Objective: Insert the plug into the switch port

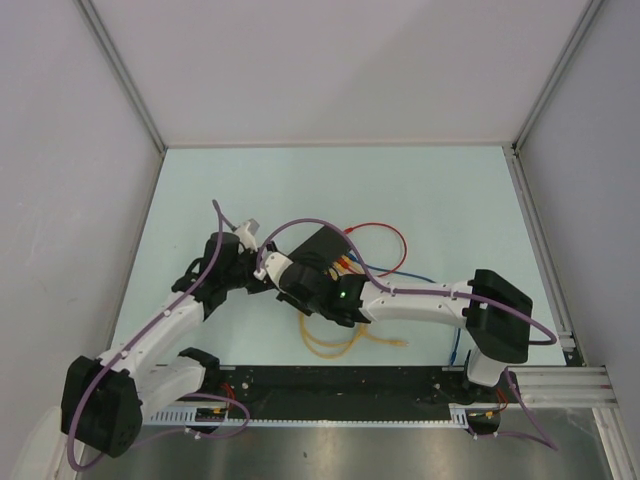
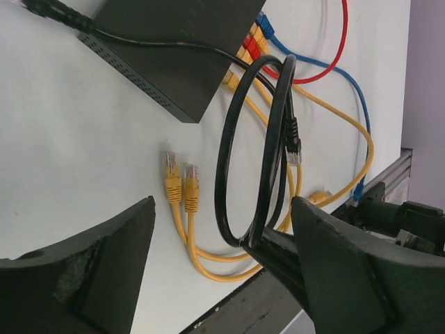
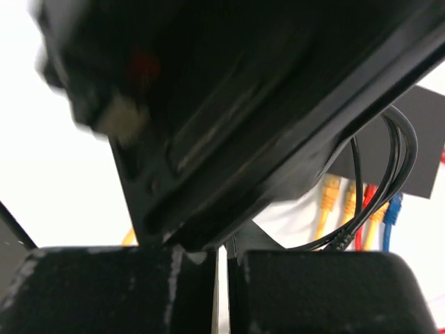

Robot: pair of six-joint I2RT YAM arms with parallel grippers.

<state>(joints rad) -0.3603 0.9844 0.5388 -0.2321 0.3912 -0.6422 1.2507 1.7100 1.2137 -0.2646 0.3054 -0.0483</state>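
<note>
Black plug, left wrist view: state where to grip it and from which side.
Take the black plug by its boot behind the clear tip, leaving the tip free for the switch. It hangs off the loop pinched by the right tool, so the open left tool could probably close on it from straight ahead.

The switch (image 2: 174, 56) is showing matte black, its side carrying a row of small dots. The black cable (image 2: 274, 146) is contrasting with yellow cables (image 2: 172, 186), a red cable (image 2: 345, 28) and a blue cable (image 2: 268, 28). The table (image 2: 69, 139) is appearing white, and pale green from overhead.
</note>
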